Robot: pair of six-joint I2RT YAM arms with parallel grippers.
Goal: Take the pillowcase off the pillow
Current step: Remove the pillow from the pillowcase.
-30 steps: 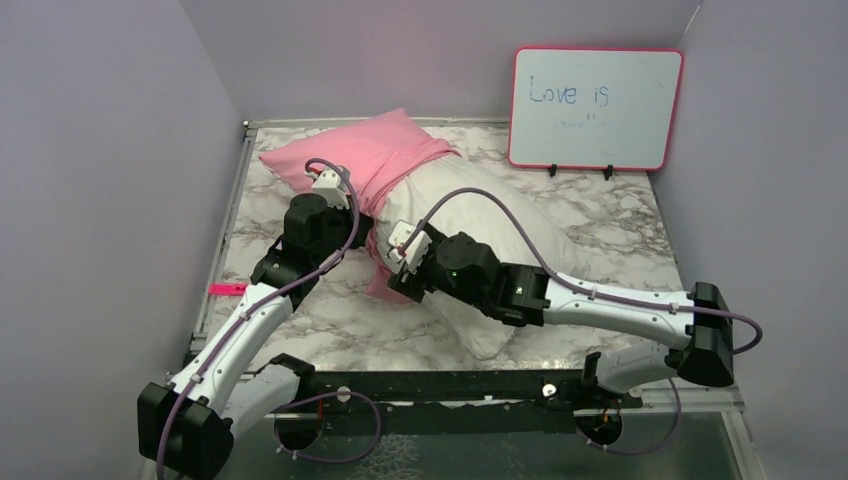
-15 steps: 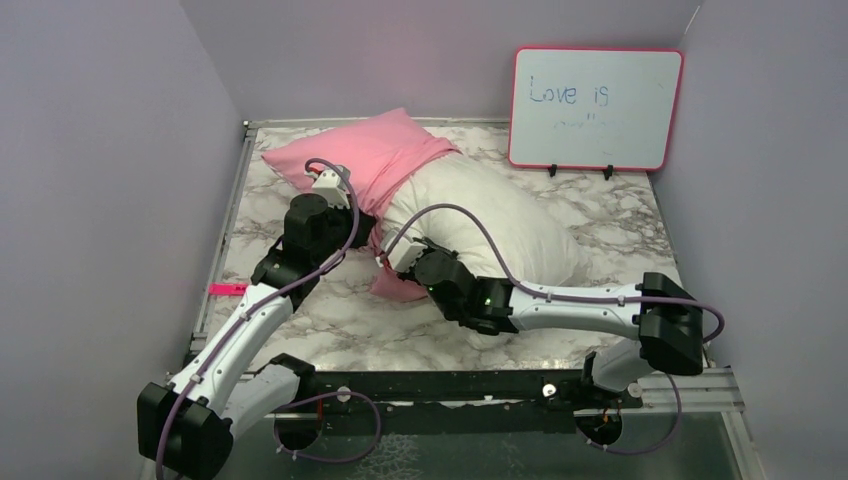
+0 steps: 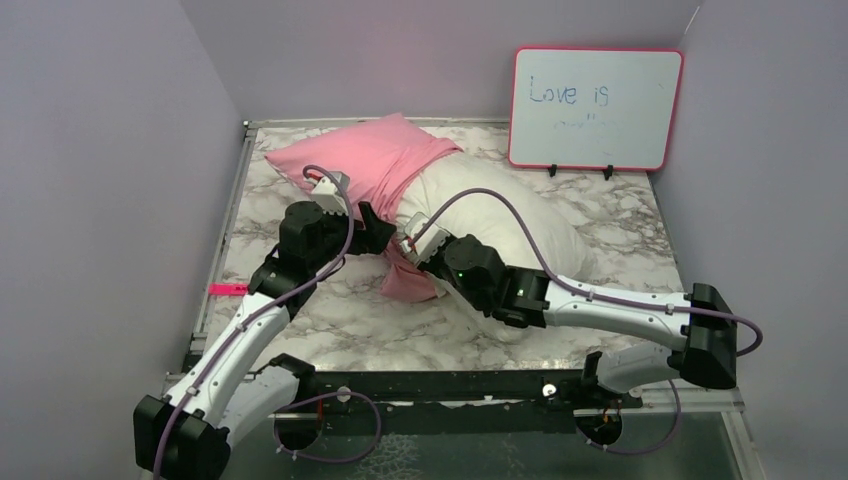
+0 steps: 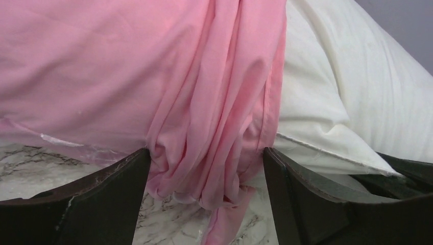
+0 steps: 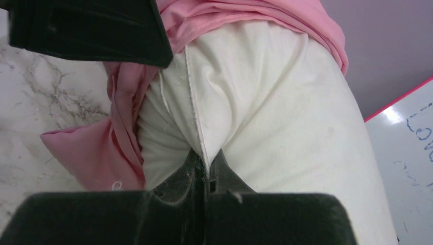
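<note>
A: The marble-patterned table (image 3: 330,330) is sitting between lilac walls, and a pink-framed whiteboard (image 3: 596,108) reading "Love is" is standing at its back right corner. Where is the pillow lying?

B: The pillow (image 3: 500,215) is lying diagonally across the middle of the table, with one end pointing toward the back left corner. The pillowcase (image 3: 365,160) is covering only that back-left end, and the rest of the pillow is showing bare white. The open edge of the cover is bunching into folds across the pillow's middle. A loose pink flap is hanging down onto the marble at the near side.

A: What is the left gripper doing?

B: The left gripper (image 4: 205,151) is sitting at the near side of that bunched edge. Its fingers are standing wide apart, and the gathered pink folds are filling the gap between them. The fingers are not clamping the cloth.

A: And the right gripper?

B: The right gripper (image 5: 206,161) is reaching in from the right, just beside the left one. Its fingers are pressing together on the pillow's white seam, close to the pink flap.
</note>
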